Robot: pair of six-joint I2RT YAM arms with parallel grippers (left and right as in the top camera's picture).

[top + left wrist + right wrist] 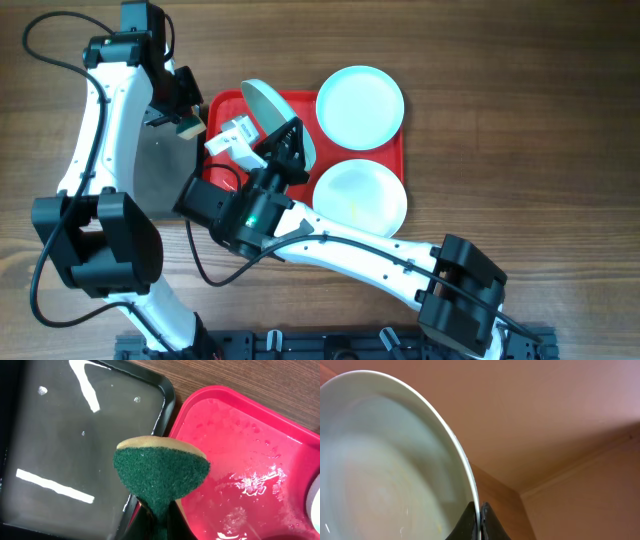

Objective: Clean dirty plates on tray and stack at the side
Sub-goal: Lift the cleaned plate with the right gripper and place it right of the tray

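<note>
Right fingers (465,527) pinch the rim of the tilted plate (385,460) above the tray (225,105); left fingers (137,530) clamp a sponge (160,472).

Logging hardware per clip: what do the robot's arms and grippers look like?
The left arm and right arm have white shells, black joint housings and black cables; a green light glows near the right wrist. The fingers are black.

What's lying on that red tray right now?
An upper plate and a lower plate lie flat on the tray's right half. The right end effector holds a third plate tilted above the left part; whatever lies beneath it is hidden.
</note>
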